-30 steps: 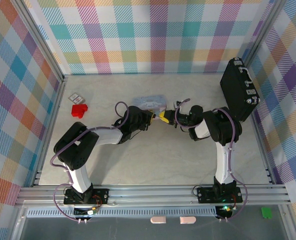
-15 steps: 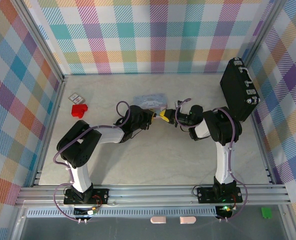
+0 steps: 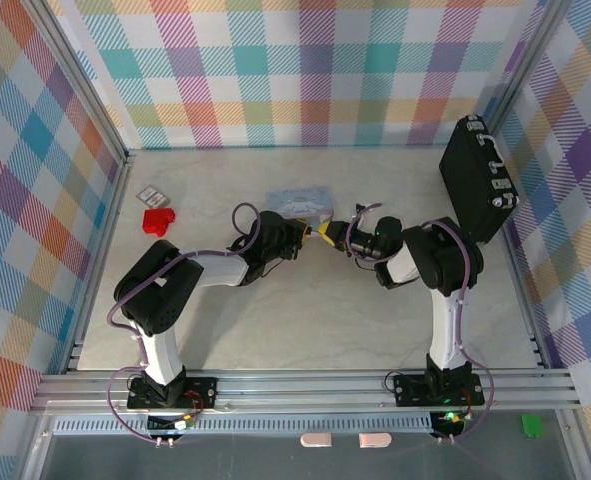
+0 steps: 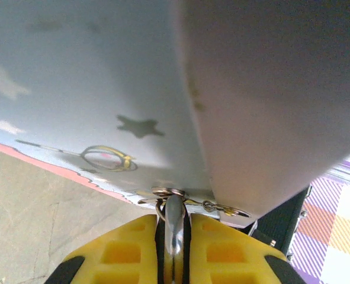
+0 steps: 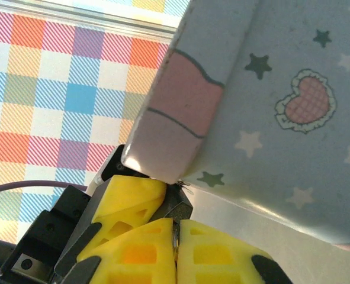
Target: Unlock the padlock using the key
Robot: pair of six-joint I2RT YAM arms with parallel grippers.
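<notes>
Padlock [image 5: 179, 205] beside the tin [image 3: 300, 197], near the middle of the table: key insertion, we judge.
Left gripper [image 4: 173, 223] pinches a thin silvery part, likely its shackle; right gripper [image 5: 175, 228] is pressed together, perhaps on the key. Next: align, then turn.

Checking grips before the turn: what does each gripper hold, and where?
Left gripper pinches a silvery metal piece by its shaft, ring end out; key or shackle, unclear. Right gripper is shut; what it holds cannot be told.
</notes>
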